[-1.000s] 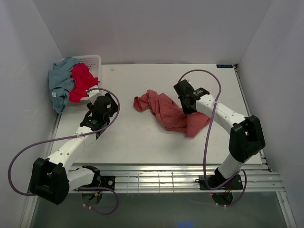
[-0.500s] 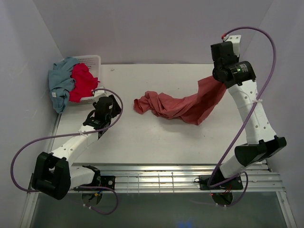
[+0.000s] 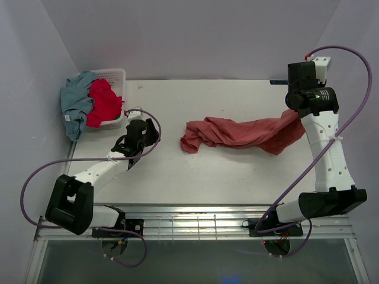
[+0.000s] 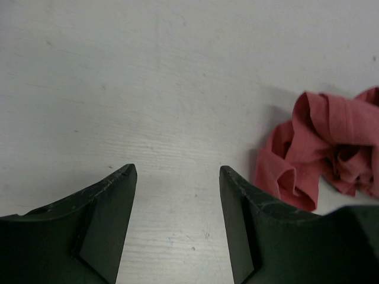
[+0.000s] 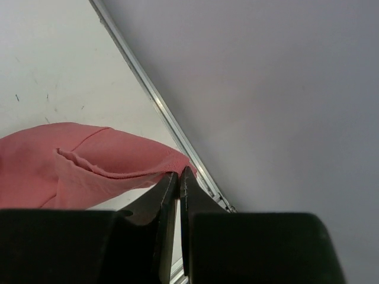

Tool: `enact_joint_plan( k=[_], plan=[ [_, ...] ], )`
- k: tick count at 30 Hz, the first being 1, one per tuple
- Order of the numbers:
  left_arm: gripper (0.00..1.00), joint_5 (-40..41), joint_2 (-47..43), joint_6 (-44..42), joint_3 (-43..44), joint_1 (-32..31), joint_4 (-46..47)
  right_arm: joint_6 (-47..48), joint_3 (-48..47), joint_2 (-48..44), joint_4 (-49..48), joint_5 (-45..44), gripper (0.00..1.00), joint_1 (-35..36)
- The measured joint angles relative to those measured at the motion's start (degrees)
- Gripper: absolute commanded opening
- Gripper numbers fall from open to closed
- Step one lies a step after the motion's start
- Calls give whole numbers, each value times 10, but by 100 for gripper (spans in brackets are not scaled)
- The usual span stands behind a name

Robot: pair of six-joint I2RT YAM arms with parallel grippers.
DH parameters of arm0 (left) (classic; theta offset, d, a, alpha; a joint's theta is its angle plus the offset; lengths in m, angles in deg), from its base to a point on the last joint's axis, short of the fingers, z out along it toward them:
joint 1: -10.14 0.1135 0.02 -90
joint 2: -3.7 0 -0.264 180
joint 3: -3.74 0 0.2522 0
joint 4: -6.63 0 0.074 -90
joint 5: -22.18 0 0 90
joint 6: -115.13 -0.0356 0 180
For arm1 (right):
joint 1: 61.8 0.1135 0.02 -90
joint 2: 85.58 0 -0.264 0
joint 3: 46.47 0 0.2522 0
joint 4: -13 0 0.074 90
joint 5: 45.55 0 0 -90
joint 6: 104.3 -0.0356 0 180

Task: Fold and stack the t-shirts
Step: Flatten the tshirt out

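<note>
Two shirts, one grey-blue (image 3: 73,102) and one crimson (image 3: 104,102), spill over the white basket (image 3: 116,75) at the table's (image 3: 195,174) far left corner. Nearby, our left gripper (image 4: 176,170) hovers with its fingers spread wide, holding nothing. The salmon shirt (image 3: 237,132) stretches rightward to our right gripper (image 5: 179,176), pinched tight on its raised edge.
</note>
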Motion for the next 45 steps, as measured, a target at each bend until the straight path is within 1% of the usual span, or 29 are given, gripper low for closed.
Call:
enact_joint_plan(
  k=[2, 5, 9, 15, 18, 22, 25, 27, 29, 30, 31, 39, 42, 45],
  plan=[
    [77, -21, 31, -11, 0, -19, 21, 1, 16, 0, -8, 7, 8, 0],
    [80, -51, 69, -30, 1, -70, 46, 2, 44, -1, -17, 17, 8, 0],
    [80, -78, 97, -41, 9, -123, 80, 2, 71, -1, -30, 31, 8, 0],
    [80, -84, 139, -45, 27, -137, 156, 4, 89, -8, -49, 47, 8, 0],
    [79, -92, 170, -45, 40, -137, 195, 5, 98, -16, -57, 53, 8, 0],
    [77, -115, 244, -44, 86, -139, 236, 7, 108, -22, -64, 62, 8, 0],
    [76, -129, 289, -44, 109, -144, 254, 9, 112, -22, -69, 65, 8, 0],
    [73, -136, 306, -43, 116, -148, 260, 10, 112, -22, -70, 67, 8, 0],
    [70, -143, 313, -41, 120, -150, 261, 12, 112, -22, -70, 68, 8, 0],
    [64, -144, 315, -40, 122, -152, 263, 13, 112, -22, -70, 69, 8, 0],
    [63, -146, 315, -38, 123, -153, 266, 13, 112, -22, -71, 69, 8, 0],
    [61, -158, 329, -35, 145, -157, 290, 15, 118, -29, -73, 77, 8, 0],
    [58, -158, 345, -34, 158, -159, 296, 15, 120, -33, -73, 77, 8, 0],
    [53, -159, 354, -29, 160, -160, 294, 15, 122, -37, -73, 77, 8, 0]
  ],
)
